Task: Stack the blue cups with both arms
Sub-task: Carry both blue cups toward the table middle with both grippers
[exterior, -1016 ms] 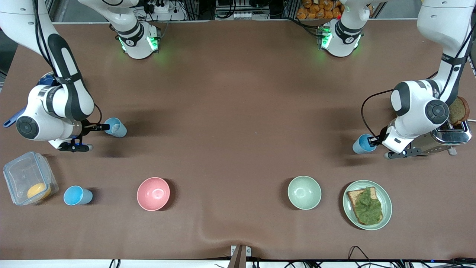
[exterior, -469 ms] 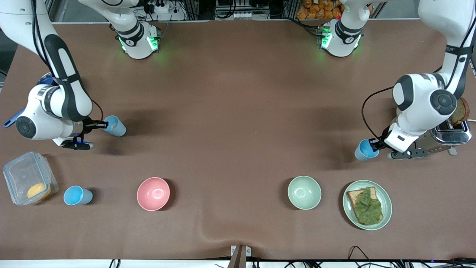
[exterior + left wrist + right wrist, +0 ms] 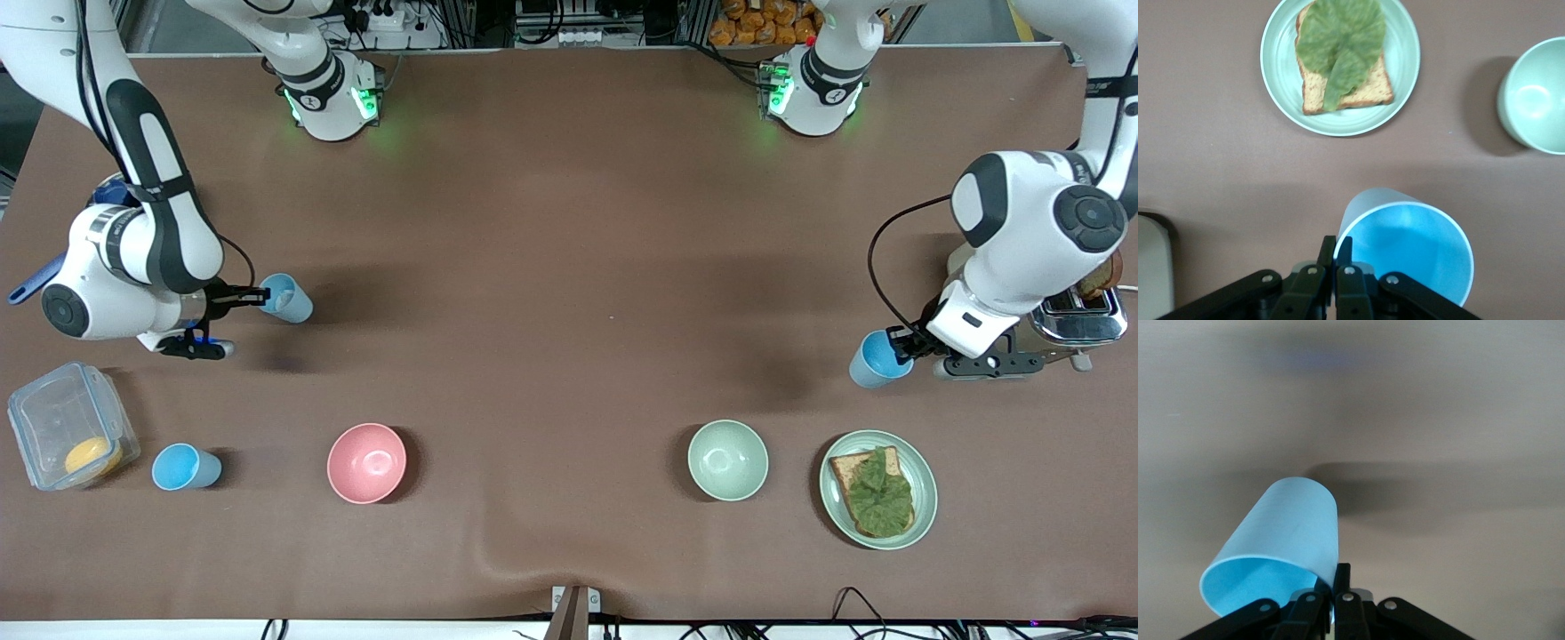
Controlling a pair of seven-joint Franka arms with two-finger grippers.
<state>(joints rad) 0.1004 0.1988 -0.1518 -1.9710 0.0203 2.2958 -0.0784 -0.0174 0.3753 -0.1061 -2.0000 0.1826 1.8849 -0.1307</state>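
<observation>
My right gripper [image 3: 254, 299] is shut on the rim of a blue cup [image 3: 288, 299] and holds it tilted above the table at the right arm's end. In the right wrist view the gripper [image 3: 1336, 577] pinches that cup's [image 3: 1281, 537] wall. My left gripper [image 3: 900, 349] is shut on the rim of a second blue cup [image 3: 877, 360], well above the table beside the toaster. In the left wrist view the gripper [image 3: 1336, 245] pinches this cup's [image 3: 1408, 257] rim. A third blue cup [image 3: 183, 468] stands on the table next to the clear container.
A pink bowl [image 3: 366, 463], a green bowl [image 3: 727, 460] and a plate [image 3: 925, 498] with toast and lettuce lie nearer the front camera. A toaster [image 3: 1077, 322] stands by the left arm. A clear container [image 3: 62, 418] holds something orange.
The right gripper has carried its cup slightly toward the table's middle. The left arm's wrist has turned and its cup has shifted slightly toward the front camera.
</observation>
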